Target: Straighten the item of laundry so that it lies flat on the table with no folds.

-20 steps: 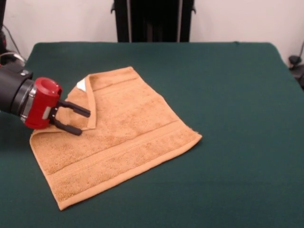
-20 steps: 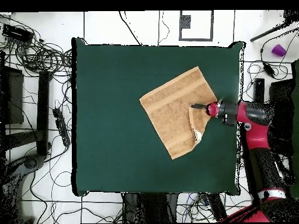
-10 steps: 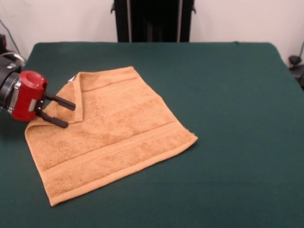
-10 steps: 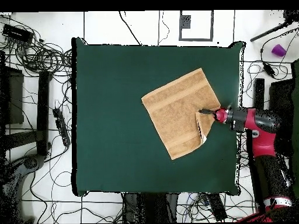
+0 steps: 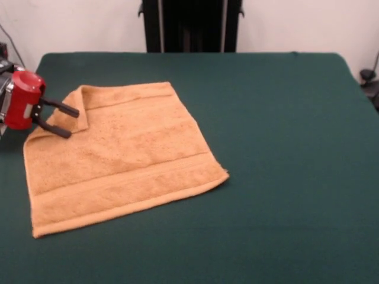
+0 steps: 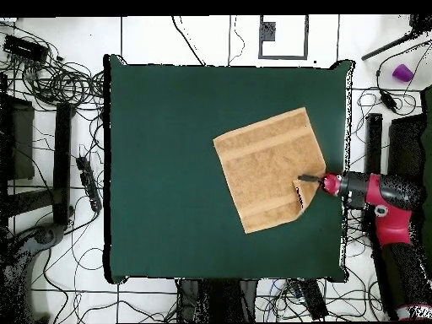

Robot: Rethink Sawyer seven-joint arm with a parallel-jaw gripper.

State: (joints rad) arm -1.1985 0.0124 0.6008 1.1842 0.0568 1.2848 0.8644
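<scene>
The item of laundry [image 5: 124, 148] is an orange-tan towel lying on the left half of the dark green table [image 5: 284, 118]. It is mostly flat, with one narrow flap [image 5: 80, 106] at its far left corner still turned over. My gripper [image 5: 71, 123] reaches in level from the left, its red wrist behind it, and its two black fingers are spread open at that turned corner. In the overhead view the towel [image 6: 266, 169] lies near the table's right edge, and the gripper [image 6: 302, 179] is at the corner flap [image 6: 308, 192].
The table's edge [image 6: 344, 169] runs close beside the gripper's wrist. A black pedestal [image 5: 189, 26] stands behind the table. Cables [image 6: 59, 84] and a small purple object [image 6: 402, 72] lie on the floor around it.
The gripper has pulled outward toward the table edge with its fingers open. The whole towel slid along, and the folded flap has shrunk to a narrow strip.
</scene>
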